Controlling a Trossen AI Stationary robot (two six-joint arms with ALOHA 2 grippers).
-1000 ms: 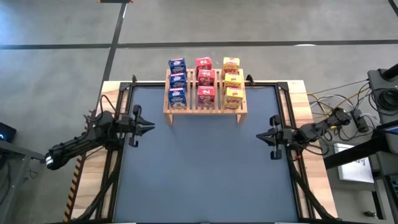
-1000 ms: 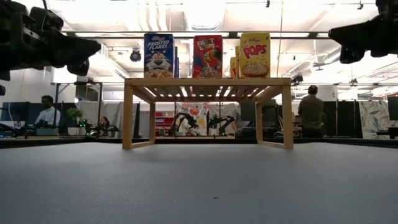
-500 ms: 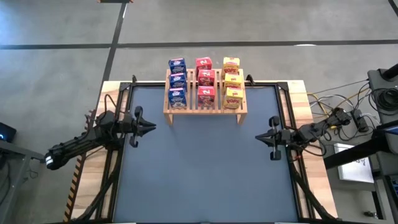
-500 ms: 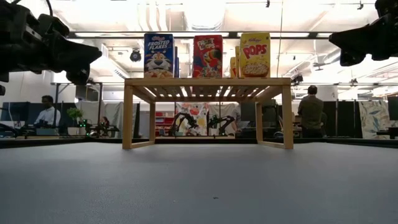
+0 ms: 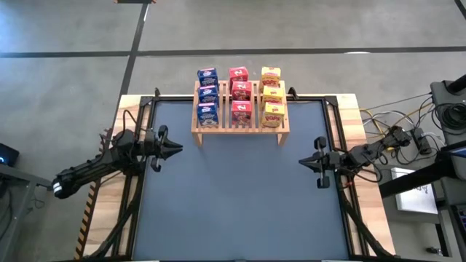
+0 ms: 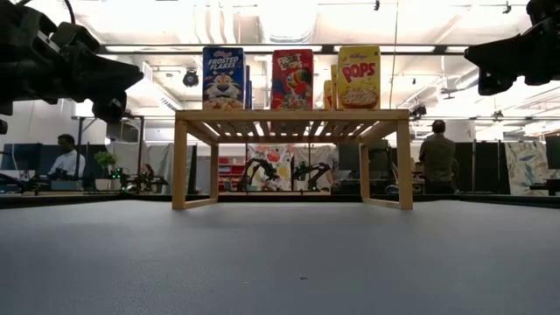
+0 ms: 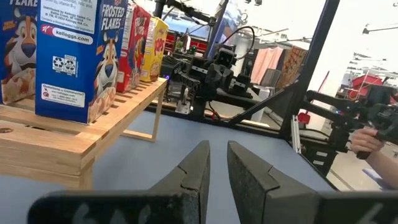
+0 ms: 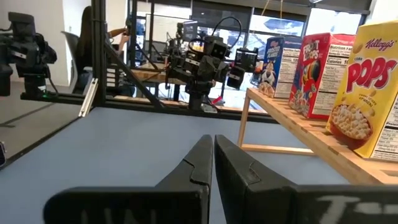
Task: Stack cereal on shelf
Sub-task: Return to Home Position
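Note:
The wooden slatted shelf stands on its short legs at the table's far edge. On its slats stand nine cereal boxes upright on their bottoms: three blue on the left, three red in the middle, three yellow on the right. My left gripper hovers shut and empty over the table's left side, in front of the shelf's left end. My right gripper hovers shut and empty over the right side. Both point toward the table's middle.
The blue-grey table mat spreads in front of the shelf, framed by black rails. Cables and equipment lie beyond the right edge. People stand in the room behind the table.

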